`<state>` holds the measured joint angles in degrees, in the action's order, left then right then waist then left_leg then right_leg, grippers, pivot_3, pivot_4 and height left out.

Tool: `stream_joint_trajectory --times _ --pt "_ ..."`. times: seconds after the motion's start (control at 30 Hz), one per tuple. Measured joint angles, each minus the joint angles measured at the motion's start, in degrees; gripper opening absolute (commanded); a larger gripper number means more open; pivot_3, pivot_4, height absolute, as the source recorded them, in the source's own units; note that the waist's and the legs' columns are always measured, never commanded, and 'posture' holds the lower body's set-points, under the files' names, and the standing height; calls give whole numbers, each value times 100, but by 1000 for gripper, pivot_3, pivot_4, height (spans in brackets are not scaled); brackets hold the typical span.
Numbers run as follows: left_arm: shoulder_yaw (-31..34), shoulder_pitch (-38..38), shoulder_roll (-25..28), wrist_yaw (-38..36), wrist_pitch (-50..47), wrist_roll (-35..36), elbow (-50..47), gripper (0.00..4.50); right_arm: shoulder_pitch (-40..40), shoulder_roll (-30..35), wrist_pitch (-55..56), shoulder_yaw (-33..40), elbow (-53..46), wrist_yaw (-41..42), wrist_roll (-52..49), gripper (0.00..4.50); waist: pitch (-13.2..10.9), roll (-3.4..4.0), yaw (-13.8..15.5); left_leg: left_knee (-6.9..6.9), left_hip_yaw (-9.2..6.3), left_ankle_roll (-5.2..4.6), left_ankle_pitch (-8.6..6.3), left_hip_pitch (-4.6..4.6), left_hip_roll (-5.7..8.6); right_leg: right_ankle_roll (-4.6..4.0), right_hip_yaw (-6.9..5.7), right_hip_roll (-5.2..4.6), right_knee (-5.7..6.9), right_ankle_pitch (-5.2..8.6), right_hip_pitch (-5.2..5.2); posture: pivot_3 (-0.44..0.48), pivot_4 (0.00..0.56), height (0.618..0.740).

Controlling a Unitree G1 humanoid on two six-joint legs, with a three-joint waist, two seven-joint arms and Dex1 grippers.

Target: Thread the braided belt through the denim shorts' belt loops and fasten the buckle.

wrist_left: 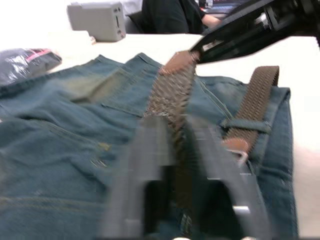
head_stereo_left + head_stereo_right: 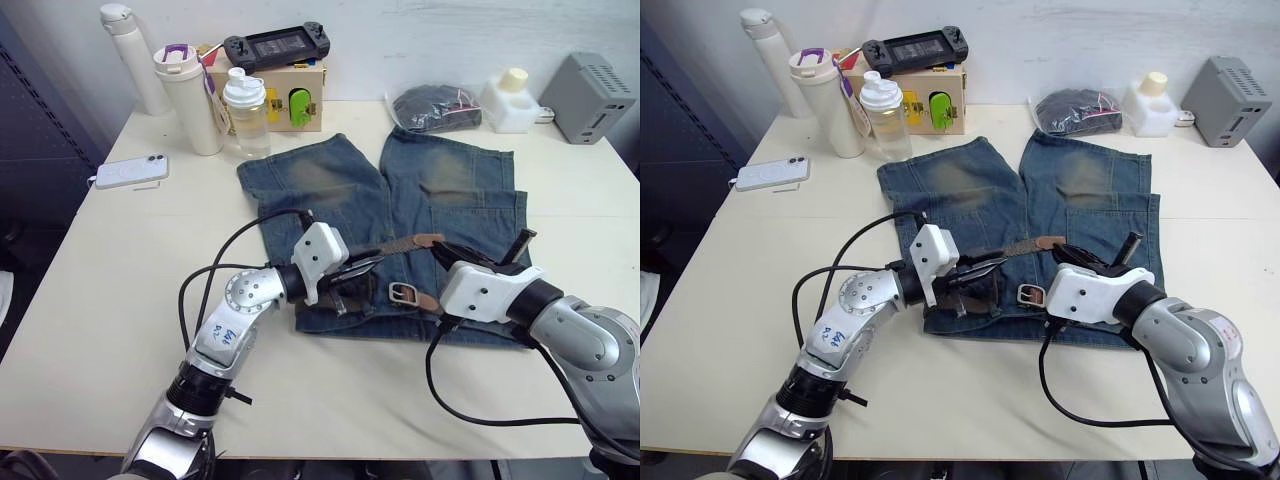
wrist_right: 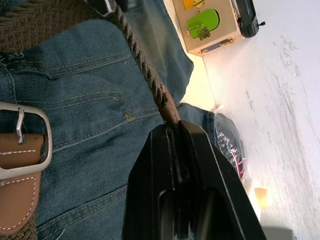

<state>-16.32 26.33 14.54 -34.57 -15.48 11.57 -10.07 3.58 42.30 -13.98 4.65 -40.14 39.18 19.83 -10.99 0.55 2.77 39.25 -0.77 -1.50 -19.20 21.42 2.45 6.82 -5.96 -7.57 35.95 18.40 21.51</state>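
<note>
A big cream table [image 2: 90,300] stands against a white wall [image 2: 420,30], with dark floor [image 2: 20,250] at the side.

Belt between my fingers
My left gripper [image 1: 175,200] clasps the braided belt [image 1: 172,95] over the denim shorts [image 1: 60,145]

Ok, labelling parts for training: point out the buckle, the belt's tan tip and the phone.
buckle [image 3: 25,137]: right wrist view, silver frame.
belt's tan tip [image 2: 428,239]: left eye view, leather tab.
phone [image 2: 131,171]: left eye view, white back.
</note>
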Motion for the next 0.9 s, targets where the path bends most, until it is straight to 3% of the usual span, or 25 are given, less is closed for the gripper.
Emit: stream_joint_trajectory --times 0.27,0.37,0.53,0.9 --pt "35 11 -125 57 -19 -69 82 55 53 -98 -136 -12 -4 -1 -19 0 0 0 3 0 0 0 0 0 0 0 -1 0 0 0 -1 0 150 690" --pt "128 10 -230 135 -81 -58 132 0 66 -411 -515 20 -119 -6 -234 1028 0 0 3 0 -2 0 0 0 -1 0 0 0 0 0 -1 0 150 690" --pt "413 -94 -262 318 -255 -24 143 0 -566 -471 -1331 295 -509 254 -764 3297 0 0 30 1 -8 0 0 4 3 0 1 -2 -2 0 -3 0 150 690" --pt "793 260 -414 316 -662 505 -100 0 -1330 -707 -1530 -237 -658 -12 -919 3297 0 0 4 1 -5 0 0 0 1 0 1 0 1 0 -2 0 150 690"
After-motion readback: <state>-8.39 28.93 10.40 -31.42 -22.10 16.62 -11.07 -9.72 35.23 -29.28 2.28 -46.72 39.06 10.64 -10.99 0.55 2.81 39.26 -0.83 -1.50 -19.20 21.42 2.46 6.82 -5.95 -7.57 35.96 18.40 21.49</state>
